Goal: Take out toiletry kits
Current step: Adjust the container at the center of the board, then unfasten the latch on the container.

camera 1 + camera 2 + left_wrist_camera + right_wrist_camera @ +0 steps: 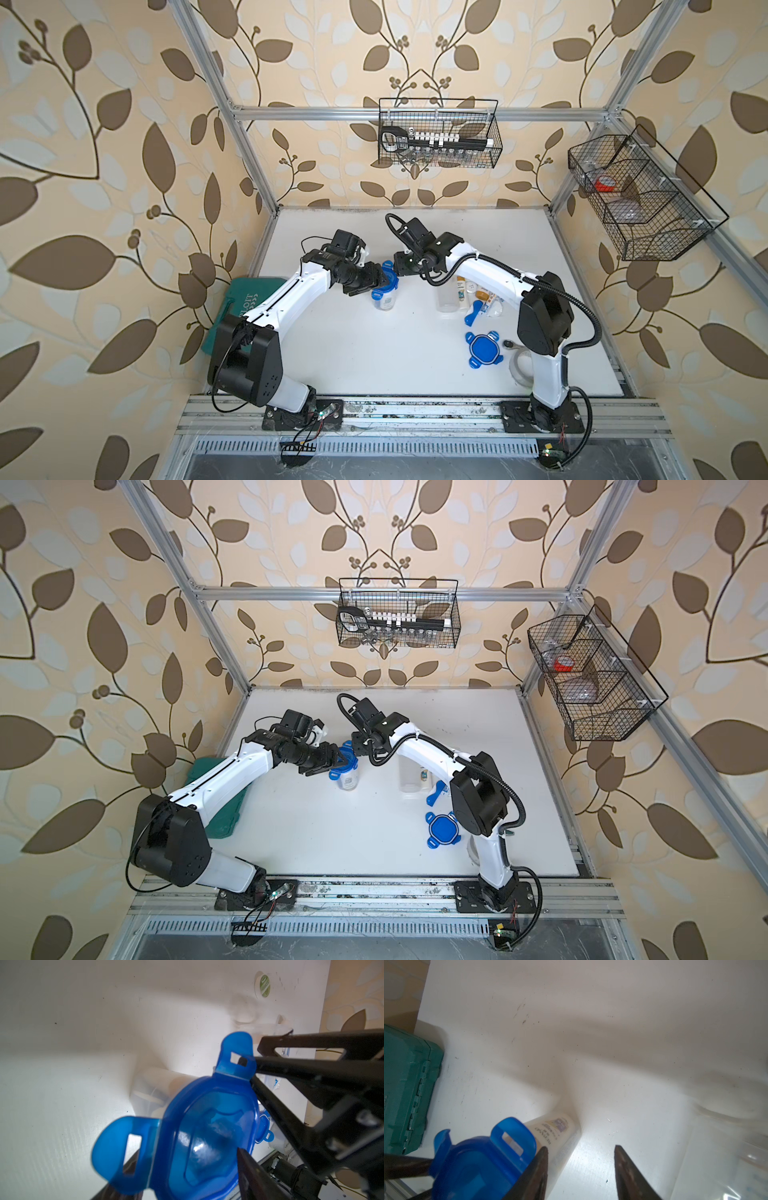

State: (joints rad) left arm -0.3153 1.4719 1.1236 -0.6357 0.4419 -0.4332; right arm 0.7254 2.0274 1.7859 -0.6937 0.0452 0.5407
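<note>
Your top views: mounted high at front, looking down and forward, far off; whole table point(353, 365) covered, near-identical. Your left wrist view: very close on blue lid point(207, 1126), table beyond. Your right wrist view: close, low over table; same lid point(477, 1163) at edge, green case point(404, 1088) behind.

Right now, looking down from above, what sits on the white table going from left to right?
In a top view: green case → jar with a blue lid → open clear jar → loose blue lid. The little toiletries overlap that lid sideways, so I leave them out.
</note>
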